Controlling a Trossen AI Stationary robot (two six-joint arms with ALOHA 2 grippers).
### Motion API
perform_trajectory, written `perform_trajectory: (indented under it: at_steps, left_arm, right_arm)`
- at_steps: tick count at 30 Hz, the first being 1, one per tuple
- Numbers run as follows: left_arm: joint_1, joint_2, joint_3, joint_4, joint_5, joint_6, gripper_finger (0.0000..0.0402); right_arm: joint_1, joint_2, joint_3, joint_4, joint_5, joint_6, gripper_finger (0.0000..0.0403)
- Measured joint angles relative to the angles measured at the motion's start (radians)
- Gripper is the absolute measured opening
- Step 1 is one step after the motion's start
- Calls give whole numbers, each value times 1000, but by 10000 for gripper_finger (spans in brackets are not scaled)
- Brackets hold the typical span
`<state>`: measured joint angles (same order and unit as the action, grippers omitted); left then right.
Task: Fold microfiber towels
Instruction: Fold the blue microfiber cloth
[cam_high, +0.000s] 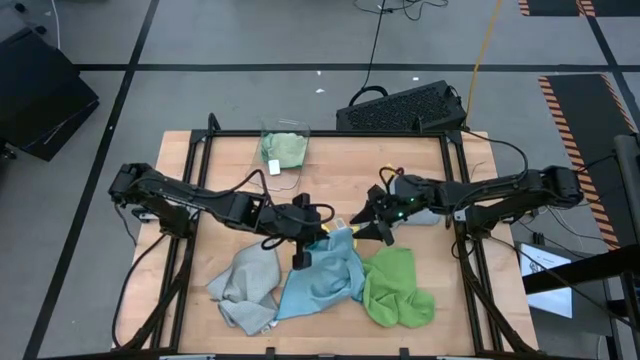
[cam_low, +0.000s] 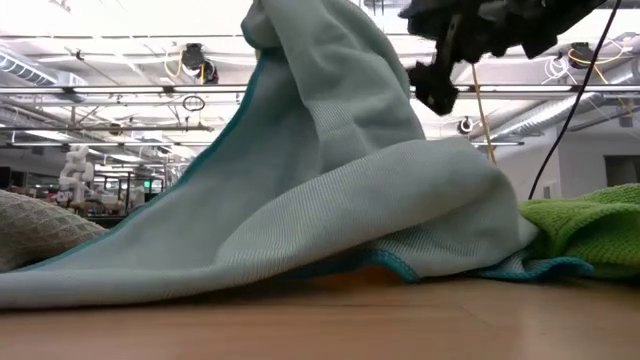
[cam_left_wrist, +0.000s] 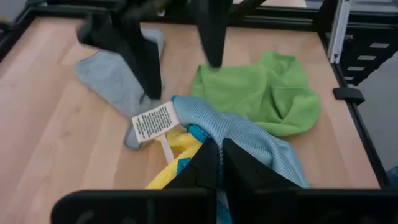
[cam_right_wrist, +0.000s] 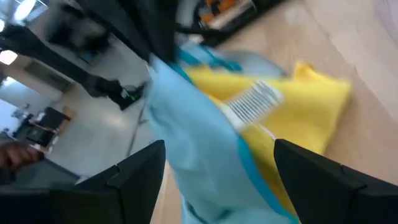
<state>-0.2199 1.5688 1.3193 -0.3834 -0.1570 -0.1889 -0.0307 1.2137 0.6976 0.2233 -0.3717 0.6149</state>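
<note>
Light blue towel (cam_low: 330, 200) fills the low view, one corner pinched up by the left gripper (cam_left_wrist: 217, 163).
Left gripper is clamped on that corner, the rest trailing on the table (cam_high: 330, 170) below it. Right gripper (cam_high: 372, 226), fingers spread wide and empty, hangs just beside it, facing the raised cloth and the yellow towel (cam_right_wrist: 311, 102) beneath. Green towel (cam_high: 397, 288) and grey towel (cam_high: 245, 285) lie either side. Step looks like spreading for a fold; next the right likely needs a second corner.

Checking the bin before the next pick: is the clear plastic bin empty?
No, in the high view the clear bin at the table's far edge holds a pale green towel with a white tag.
</note>
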Motion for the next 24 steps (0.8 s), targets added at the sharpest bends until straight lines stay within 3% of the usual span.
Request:
perform_trajectory:
  at_steps: [5,9,16,20,24]
  left_arm:
    - [7,0,0,26,0,4,5]
    - [8,0,1,25,0,3,12]
    - [7,0,1,-24,0,-39,7]
    - [8,0,1,-74,0,-79,24]
    - [8,0,1,-98,-1,-132,43]
  right_arm:
    - [0,52,0,-22,0,-1,290]
    - [0,102,0,73,-59,-15,267]
    - [0,87,0,101,-74,-2,111]
    - [0,54,0,101,-74,-22,20]
    - [0,21,0,97,-71,-8,12]
